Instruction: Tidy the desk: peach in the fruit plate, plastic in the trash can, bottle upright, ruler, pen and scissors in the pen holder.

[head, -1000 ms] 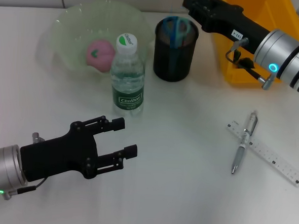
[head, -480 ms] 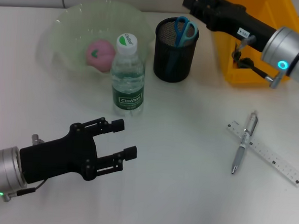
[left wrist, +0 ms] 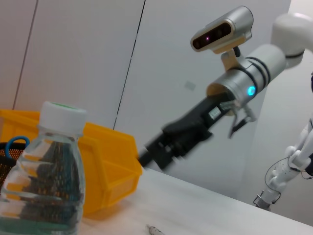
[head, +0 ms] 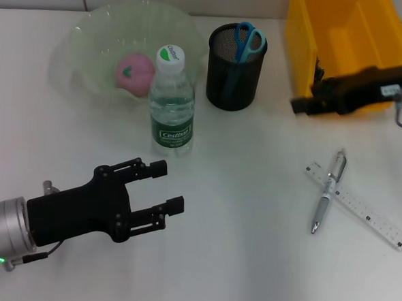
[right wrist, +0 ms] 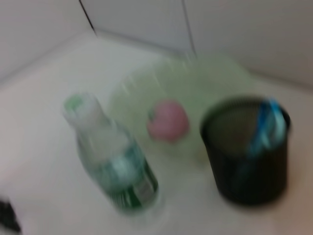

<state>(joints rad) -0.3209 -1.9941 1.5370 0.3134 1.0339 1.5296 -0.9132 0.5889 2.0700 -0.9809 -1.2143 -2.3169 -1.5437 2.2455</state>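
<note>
On my left the left gripper sits parked low over the desk with its fingers spread and empty, the bottle upright beside the fruit plate holding the peach. The scissors now stand in the pen holder. My right gripper has swung away from it toward the pen and ruler, my next pick; its fingers are part open.

A white tabletop is seen across the whole work area. Behind it, pale wall panels divided by dark vertical seams are noted. A white robot arm is partly seen at the far edge.
</note>
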